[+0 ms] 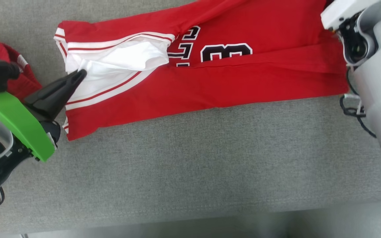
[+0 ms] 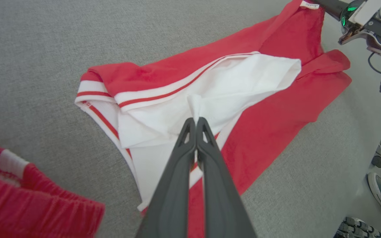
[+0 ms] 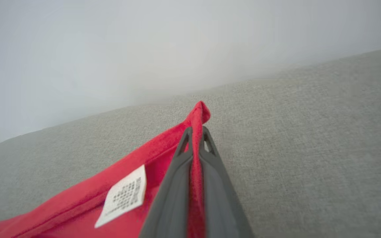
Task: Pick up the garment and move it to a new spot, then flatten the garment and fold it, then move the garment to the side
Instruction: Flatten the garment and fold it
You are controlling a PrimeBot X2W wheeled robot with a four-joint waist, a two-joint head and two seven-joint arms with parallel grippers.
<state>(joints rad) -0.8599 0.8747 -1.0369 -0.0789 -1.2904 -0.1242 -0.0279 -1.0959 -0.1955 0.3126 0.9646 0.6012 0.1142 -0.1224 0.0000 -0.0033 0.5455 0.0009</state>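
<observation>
Nearest us is the grey woven surface (image 1: 190,172), with a second red garment (image 1: 21,77) bunched just beside the left arm. The left gripper (image 2: 196,121) has its fingers pressed together on a peak of white inner cloth at the striped end of the red jersey (image 1: 243,82). The jersey lies loose on the surface, in no container, partly folded lengthwise with its number facing up. Its long axis runs left to right, from one arm to the other. At the far end the right gripper (image 3: 196,130) pinches the red edge near the care label (image 3: 122,195). Each arm has its own end. We judge that the next move, stretching or folding, turns on that axis being taut between them.
</observation>
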